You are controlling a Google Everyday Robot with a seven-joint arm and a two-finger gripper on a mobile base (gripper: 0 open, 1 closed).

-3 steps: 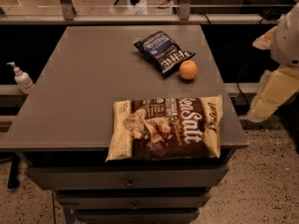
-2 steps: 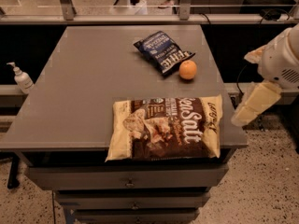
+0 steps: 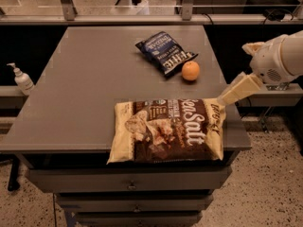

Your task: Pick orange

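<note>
In the camera view, a grey table (image 3: 94, 84) fills the middle, with drawers (image 3: 128, 184) beneath its front edge; the orange (image 3: 191, 71) sits on the tabletop toward the right side, back from the centre, resting free with nothing on it; just behind it and to its left lies a dark blue chip bag (image 3: 164, 52), flat and angled, its near corner right beside the fruit, though whether the two touch cannot be told.

Nearer the front edge lies a large brown and cream snack bag (image 3: 168, 129), flat, printed "Sea Salt" across its face, its lower edge reaching slightly past the table's front; the orange is well apart from it, with bare tabletop between them.

The gripper (image 3: 238, 91) comes in from the right on a white arm (image 3: 281, 58); it slants down and to the left, its cream tip above the table's right edge, close by the upper right corner of the snack bag; whether it is wide or narrow cannot be told; it holds nothing, and it stands to the right of the orange and in front of it, not touching it.

On a ledge left of the table stands a pump bottle (image 3: 21, 79), upright; the floor (image 3: 270, 188) at the lower right is speckled.
</note>
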